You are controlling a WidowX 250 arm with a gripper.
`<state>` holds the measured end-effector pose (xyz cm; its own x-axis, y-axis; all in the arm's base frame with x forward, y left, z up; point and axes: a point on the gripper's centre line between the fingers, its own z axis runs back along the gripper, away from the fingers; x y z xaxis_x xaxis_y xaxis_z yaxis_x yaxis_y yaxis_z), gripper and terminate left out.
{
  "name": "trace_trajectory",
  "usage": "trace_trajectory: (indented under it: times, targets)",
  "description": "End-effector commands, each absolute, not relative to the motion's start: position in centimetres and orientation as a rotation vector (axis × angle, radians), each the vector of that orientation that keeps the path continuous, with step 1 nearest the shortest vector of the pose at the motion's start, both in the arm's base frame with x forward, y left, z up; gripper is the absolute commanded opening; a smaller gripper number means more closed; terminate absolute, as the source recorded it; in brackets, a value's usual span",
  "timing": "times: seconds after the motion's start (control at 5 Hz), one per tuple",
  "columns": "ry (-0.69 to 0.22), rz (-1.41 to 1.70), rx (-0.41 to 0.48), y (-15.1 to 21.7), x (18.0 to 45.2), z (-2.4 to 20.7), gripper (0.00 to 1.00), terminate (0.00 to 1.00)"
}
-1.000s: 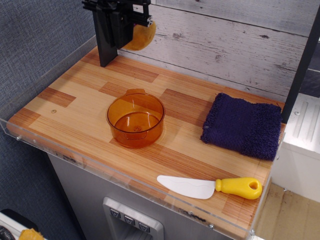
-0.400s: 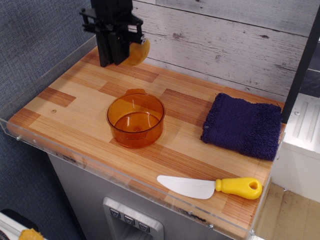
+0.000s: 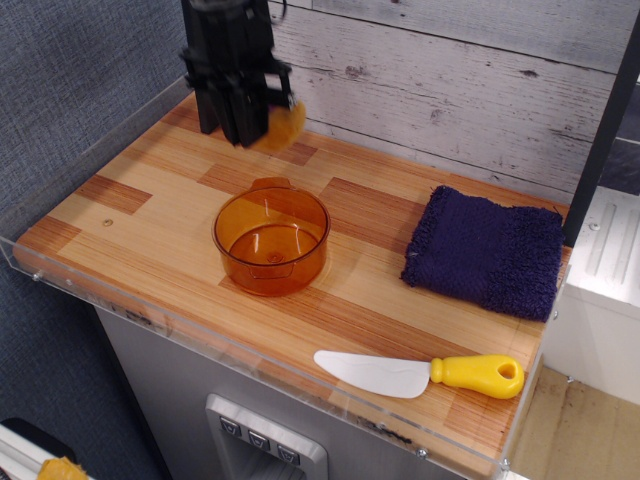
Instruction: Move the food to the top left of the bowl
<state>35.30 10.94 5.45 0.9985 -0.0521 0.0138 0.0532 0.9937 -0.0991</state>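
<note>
The orange translucent bowl [image 3: 271, 240] stands on the wooden board, left of centre. My black gripper [image 3: 262, 125] hangs at the back left of the board, above and behind the bowl. It is shut on the tan-orange food [image 3: 283, 125], which sticks out on the gripper's right side. The food is blurred and sits low, close above the board; I cannot tell if it touches the wood.
A dark purple cloth [image 3: 486, 251] lies at the right. A white knife with a yellow handle [image 3: 420, 374] lies near the front edge. A clear acrylic rim [image 3: 200, 335] borders the board. A grey plank wall stands behind.
The gripper with the food has come down and slightly forward, from high near the wall to just above the board behind the bowl.
</note>
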Motion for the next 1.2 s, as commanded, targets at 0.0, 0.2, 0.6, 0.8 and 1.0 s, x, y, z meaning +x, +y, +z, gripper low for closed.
trace_trajectory:
  times: [0.0,0.2,0.6,0.8,1.0]
  targets:
    - [0.007,-0.071,-0.102,10.0,35.0,5.4,0.00,0.00]
    - [0.008,-0.078,-0.112,9.7,35.0,5.5,1.00,0.00]
    - [0.020,-0.087,-0.106,9.3,35.0,5.8,1.00,0.00]
    - [0.014,-0.089,-0.108,9.2,35.0,6.1,1.00,0.00]
    - [-0.019,-0.100,-0.114,9.1,35.1,6.7,1.00,0.00]
